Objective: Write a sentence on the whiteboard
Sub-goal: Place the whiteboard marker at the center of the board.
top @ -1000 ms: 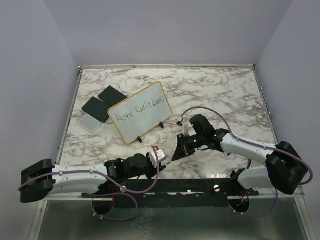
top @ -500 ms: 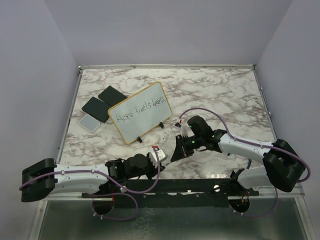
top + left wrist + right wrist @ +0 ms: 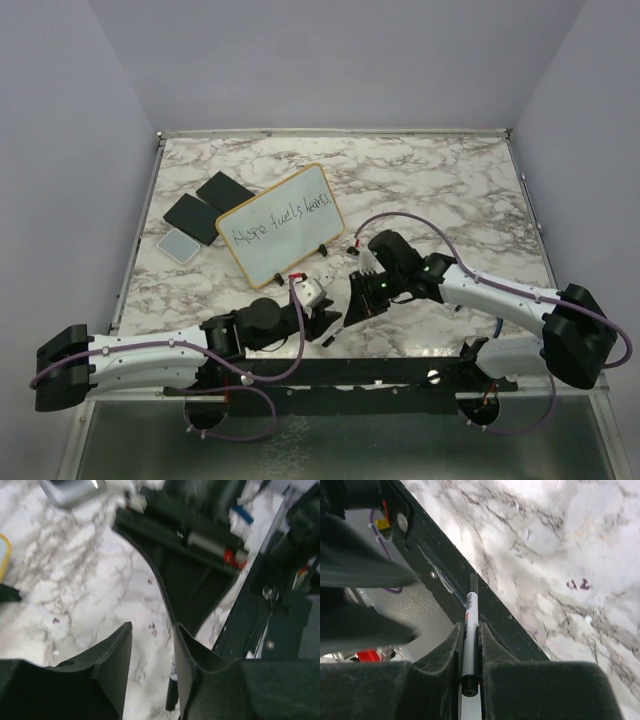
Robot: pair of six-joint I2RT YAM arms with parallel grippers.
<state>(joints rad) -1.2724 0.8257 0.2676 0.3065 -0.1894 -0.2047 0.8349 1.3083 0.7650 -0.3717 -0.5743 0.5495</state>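
Yellow-framed whiteboard [image 3: 268, 256] angled far-left, dark handwritten sentence [image 3: 278, 222] across it, wording unclear

**Marker Pinched, Tip at Twelve**

I see my right gripper [image 3: 468, 629] closed on the marker [image 3: 470, 600]. The fingers [image 3: 445, 650] press its white barrel from both sides, and its black end points to 12 o'clock. Beneath it a black rail [image 3: 506, 627] runs from 10 to 5 o'clock. The marble table [image 3: 560, 530] fills 1 to 4 o'clock, with small purple marks [image 3: 577, 584] at 3. A purple cable [image 3: 371, 517] shows at 10.

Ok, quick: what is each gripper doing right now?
Left gripper: open, gripping nothing.
Right gripper: closed on the marker.
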